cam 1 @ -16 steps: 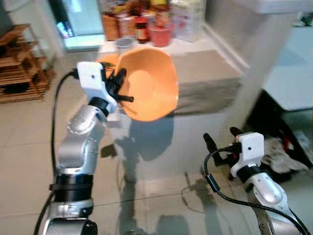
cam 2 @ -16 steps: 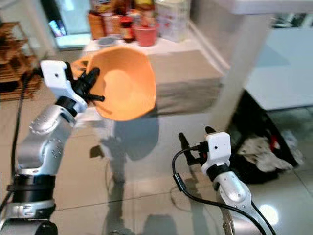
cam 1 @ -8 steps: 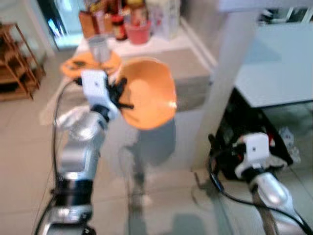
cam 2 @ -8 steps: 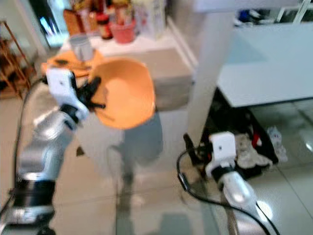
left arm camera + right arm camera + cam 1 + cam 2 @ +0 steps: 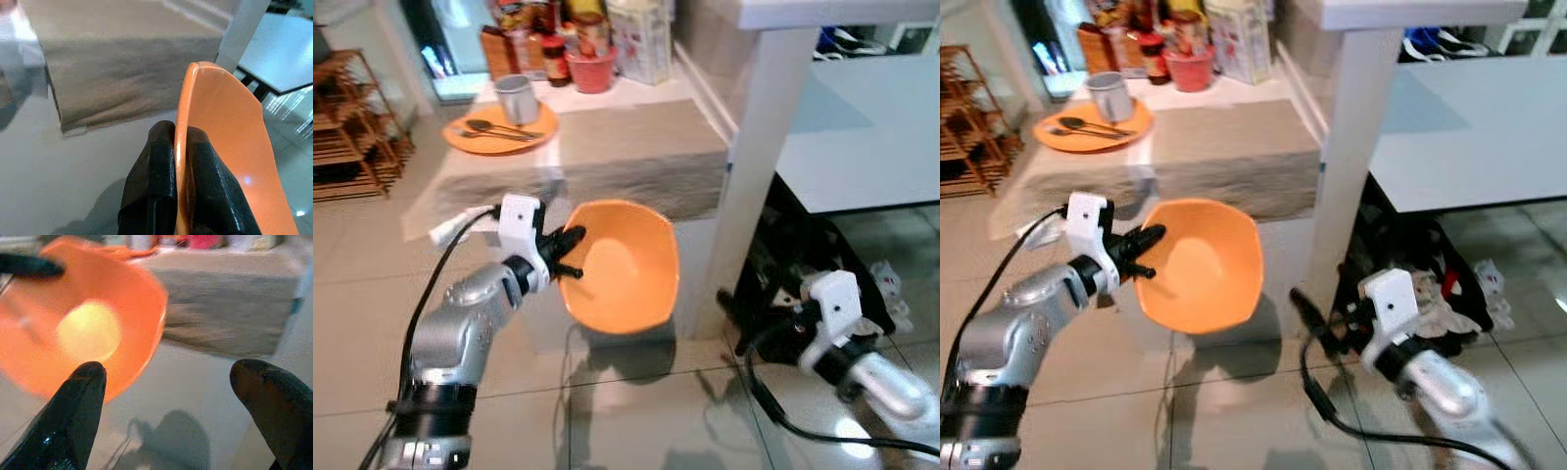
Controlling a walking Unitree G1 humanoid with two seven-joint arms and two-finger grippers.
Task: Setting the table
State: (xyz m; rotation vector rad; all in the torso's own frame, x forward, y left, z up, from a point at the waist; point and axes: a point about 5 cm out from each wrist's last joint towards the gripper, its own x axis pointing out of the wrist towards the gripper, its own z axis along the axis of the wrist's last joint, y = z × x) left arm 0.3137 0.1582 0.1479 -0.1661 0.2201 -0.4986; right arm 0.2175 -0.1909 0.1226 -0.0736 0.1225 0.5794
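Right gripper (image 5: 166,396) low at near right over glossy floor (image 5: 636,411), fingers (image 5: 73,411) spread wide, nothing between them, aimed left at the bowl; its cable (image 5: 803,426) hangs in the air beside the arm. Left gripper (image 5: 566,253) at near left centre, clamped on the left rim of the orange bowl (image 5: 625,266), one finger (image 5: 156,171) each side of the rim edge. Bowl held in air, tipped on edge, opening facing the camera and right, clear of the floor, its far rim just short of the table's near edge. Open floor below and left of the bowl; to the right a white post (image 5: 754,166) stands close to the bowl's right rim, tight gap there. Behind the post, dark clutter (image 5: 773,264) under a pale surface (image 5: 862,147), blurred, maybe cloth and bags. Low table (image 5: 705,98) beyond, grey runner (image 5: 636,147) hanging over its near edge. Far left on it: orange plate (image 5: 465,137) with spoons (image 5: 494,128) and a metal mug (image 5: 518,98). Jars and red cup (image 5: 592,70) along the far edge. Wooden rack (image 5: 352,127) at far left.
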